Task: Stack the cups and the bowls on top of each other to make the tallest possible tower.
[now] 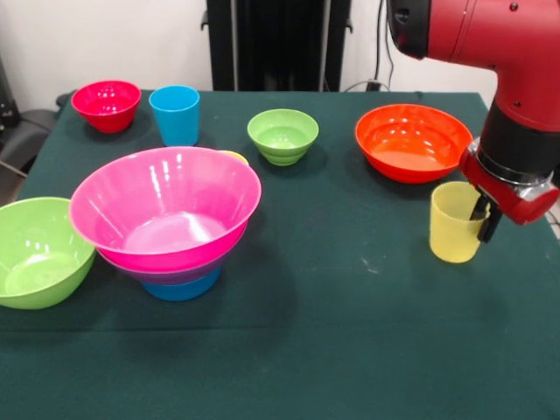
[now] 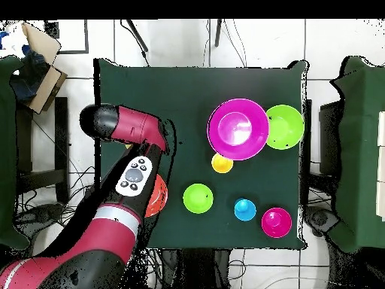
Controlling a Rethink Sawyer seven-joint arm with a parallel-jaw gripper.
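Note:
My gripper (image 1: 484,217) is at the right of the table, its fingers closed on the right wall of the pale yellow cup (image 1: 452,226), one finger inside the rim and one outside. The cup is upright, just in front of the orange bowl (image 1: 411,140). The tower (image 1: 166,214) stands at the left: the big pink bowl on the purple bowl (image 1: 157,273) on the mid blue bowl (image 1: 182,287). The orange-yellow cup (image 1: 234,157) peeks out behind it. The sky blue cup (image 1: 175,114), small red bowl (image 1: 107,105) and small green bowl (image 1: 282,136) stand at the back.
The big lime green bowl (image 1: 35,254) sits beside the tower at the left edge. In the overhead view the arm (image 2: 131,177) covers the pale cup and part of the orange bowl (image 2: 157,197). The pink bowl (image 2: 237,128) and the lime bowl (image 2: 284,126) touch.

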